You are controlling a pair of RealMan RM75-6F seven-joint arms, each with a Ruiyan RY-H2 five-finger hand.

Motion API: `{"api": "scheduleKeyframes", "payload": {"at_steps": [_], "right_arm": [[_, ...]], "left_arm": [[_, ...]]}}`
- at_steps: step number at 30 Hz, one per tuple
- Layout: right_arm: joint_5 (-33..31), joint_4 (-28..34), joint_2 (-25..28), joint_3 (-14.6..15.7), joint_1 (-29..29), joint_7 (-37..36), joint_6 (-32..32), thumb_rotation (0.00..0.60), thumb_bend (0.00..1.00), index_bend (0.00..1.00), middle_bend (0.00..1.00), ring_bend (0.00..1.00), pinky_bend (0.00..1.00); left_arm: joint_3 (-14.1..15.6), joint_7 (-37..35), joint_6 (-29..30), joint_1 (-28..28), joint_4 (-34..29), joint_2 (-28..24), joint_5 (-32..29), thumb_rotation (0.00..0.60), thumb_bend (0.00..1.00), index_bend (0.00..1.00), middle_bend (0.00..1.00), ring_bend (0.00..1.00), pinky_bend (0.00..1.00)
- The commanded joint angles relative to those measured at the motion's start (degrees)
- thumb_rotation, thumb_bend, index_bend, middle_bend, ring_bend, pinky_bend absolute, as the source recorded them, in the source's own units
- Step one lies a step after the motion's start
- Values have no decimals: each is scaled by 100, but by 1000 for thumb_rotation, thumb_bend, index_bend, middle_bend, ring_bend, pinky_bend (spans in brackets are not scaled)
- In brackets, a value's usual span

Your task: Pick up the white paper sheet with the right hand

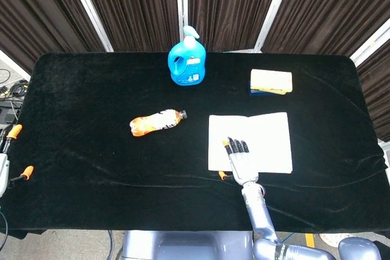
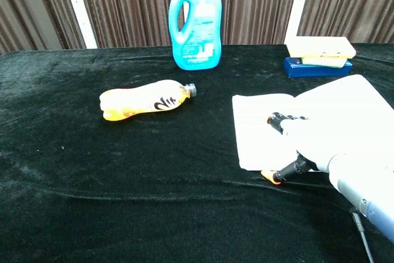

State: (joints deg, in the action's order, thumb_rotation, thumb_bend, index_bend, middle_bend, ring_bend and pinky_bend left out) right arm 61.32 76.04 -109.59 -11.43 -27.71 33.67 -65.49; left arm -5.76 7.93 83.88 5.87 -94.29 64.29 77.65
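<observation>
The white paper sheet (image 1: 259,135) lies flat on the black table, right of centre; the chest view shows the sheet (image 2: 258,127) at right. My right hand (image 1: 241,161) lies palm down over the sheet's near left corner, fingers stretched out and apart, thumb tip off the near edge. The same hand (image 2: 308,146) covers the sheet's near right part in the chest view. It holds nothing. My left hand (image 1: 8,150) shows only at the head view's left edge, beside the table, with two orange fingertips visible and nothing between them.
A blue detergent bottle (image 1: 187,60) stands at the back centre. An orange drink bottle (image 1: 157,122) lies on its side left of the sheet. A yellow sponge on a blue block (image 1: 271,81) sits behind the sheet. Dark curtains close the back.
</observation>
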Motion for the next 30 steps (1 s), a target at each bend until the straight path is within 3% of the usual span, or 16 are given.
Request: {"api": "scheduleKeyframes", "payload": {"at_steps": [1,9,16,30], "right_arm": [[217,-196,-85,56,-5,-141,-150,600,203,0,0,0,0],[938,-935,-395,123,31,-667,-780,600,364,0,0,0,0],[1006,-1203,-501,-48,98,-998,-989,600,380,0,0,0,0],[708,-993,-407,-648,364,-1394,-1482,600,412,0,0,0,0]], "left_arm": [[-2,-7,1,0,2,3,-1,600,259,0,0,0,0],[19,-30,3,1,-8,4,45,600,260,0,0,0,0],[27,-17,6,4,-12,11,64,600,259,0,0,0,0],[45,51,8,15,-24,43,93,600,260,0,0,0,0]]}}
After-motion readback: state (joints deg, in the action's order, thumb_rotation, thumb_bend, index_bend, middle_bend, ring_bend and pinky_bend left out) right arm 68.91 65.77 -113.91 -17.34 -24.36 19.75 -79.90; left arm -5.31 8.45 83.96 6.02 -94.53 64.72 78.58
